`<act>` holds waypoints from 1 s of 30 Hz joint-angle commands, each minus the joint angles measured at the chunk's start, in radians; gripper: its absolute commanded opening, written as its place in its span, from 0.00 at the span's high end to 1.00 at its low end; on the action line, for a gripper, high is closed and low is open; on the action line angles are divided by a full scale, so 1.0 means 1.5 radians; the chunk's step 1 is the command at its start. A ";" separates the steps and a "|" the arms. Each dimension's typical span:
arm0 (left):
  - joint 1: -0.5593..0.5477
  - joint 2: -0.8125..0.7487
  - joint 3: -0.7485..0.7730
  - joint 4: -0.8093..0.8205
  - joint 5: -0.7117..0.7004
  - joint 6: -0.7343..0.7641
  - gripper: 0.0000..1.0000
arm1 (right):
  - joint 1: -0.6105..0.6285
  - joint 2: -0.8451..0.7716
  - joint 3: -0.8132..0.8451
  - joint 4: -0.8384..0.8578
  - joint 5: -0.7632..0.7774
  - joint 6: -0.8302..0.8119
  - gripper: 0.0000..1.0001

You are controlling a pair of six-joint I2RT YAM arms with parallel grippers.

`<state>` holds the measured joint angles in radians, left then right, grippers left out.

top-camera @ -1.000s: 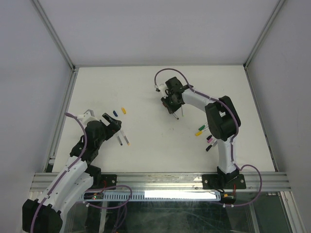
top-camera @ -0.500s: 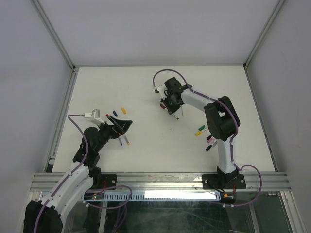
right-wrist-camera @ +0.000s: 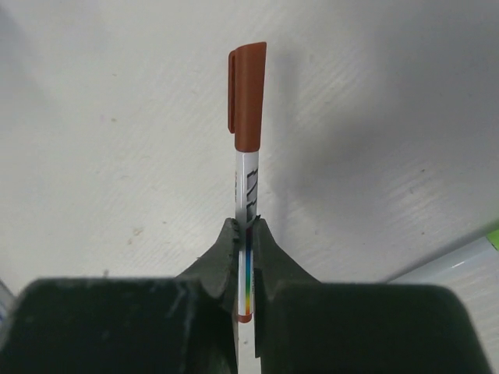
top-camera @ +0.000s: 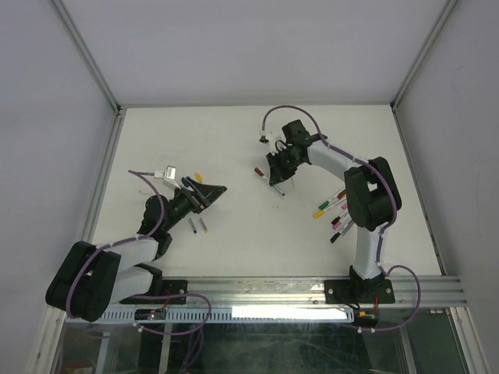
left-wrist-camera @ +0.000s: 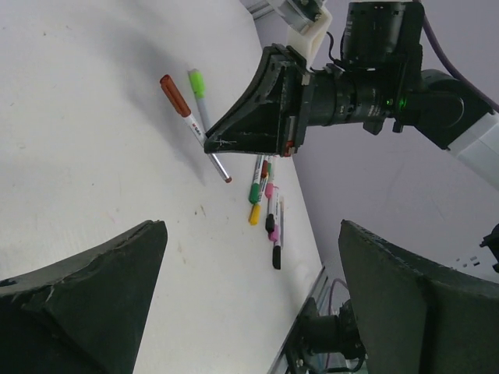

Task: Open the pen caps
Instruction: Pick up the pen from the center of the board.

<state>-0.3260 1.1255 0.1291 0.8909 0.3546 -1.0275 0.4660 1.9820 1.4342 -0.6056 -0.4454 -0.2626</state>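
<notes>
My right claw (right-wrist-camera: 245, 234) is clamped on a pen barrel (right-wrist-camera: 247, 183), brown-red cap (right-wrist-camera: 249, 97) on; left claw (left-wrist-camera: 249, 265) wide apart over the surface (right-wrist-camera: 117, 156).

Maroon pen cap (right-wrist-camera: 248, 97) seated on barrel (right-wrist-camera: 246, 183), yellow cap (top-camera: 197, 176) lying loose

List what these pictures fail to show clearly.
- Right wrist view: a second pen, cut off by the frame edge.
- Top view: the pens near the left claw, partly covered by that arm.
</notes>
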 commanded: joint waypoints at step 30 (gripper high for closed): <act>-0.113 0.429 0.290 0.231 -0.115 -0.077 0.60 | 0.008 -0.121 -0.038 0.089 -0.281 0.090 1.00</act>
<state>-0.4854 1.7809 0.5415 1.2175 0.2058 -1.1416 0.4736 1.8404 1.3628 -0.4984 -0.8608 -0.1280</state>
